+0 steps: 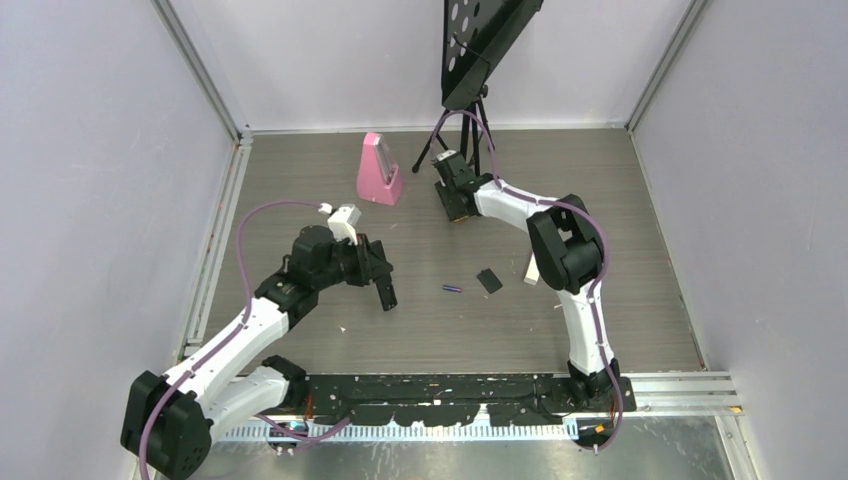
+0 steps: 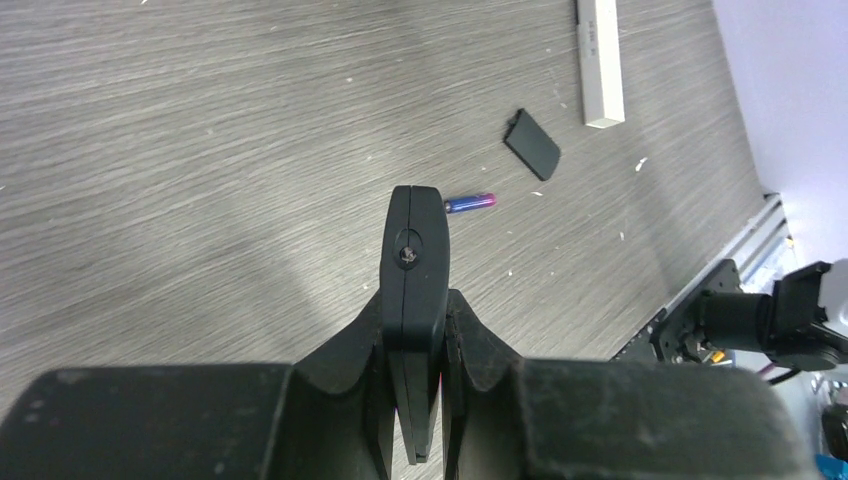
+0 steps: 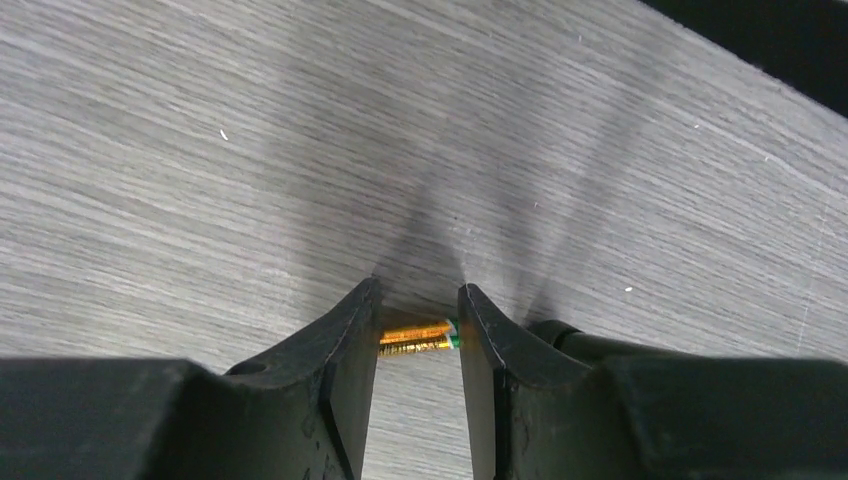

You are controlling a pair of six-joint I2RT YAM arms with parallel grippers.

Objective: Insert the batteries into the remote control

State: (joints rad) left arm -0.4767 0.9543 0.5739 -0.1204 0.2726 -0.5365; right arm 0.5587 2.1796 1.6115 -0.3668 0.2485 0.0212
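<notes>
My left gripper (image 1: 378, 275) is shut on the black remote control (image 1: 386, 292), holding it edge-on above the table; in the left wrist view the remote (image 2: 415, 260) sticks out from between the fingers of that gripper (image 2: 415, 310). A purple battery (image 1: 452, 289) lies on the table just right of it, also in the left wrist view (image 2: 470, 203). The small black back cover (image 1: 489, 280) lies beyond the battery (image 2: 532, 144). My right gripper (image 1: 457, 203) is far back, low at the table, its fingertips closed end to end on a gold battery (image 3: 415, 335) in the right wrist view (image 3: 418, 305).
A white bar-shaped remote (image 1: 531, 270) lies right of the cover, also in the left wrist view (image 2: 600, 60). A pink metronome (image 1: 379, 170) stands at the back left. A black music stand (image 1: 480, 50) on tripod legs stands right behind my right gripper.
</notes>
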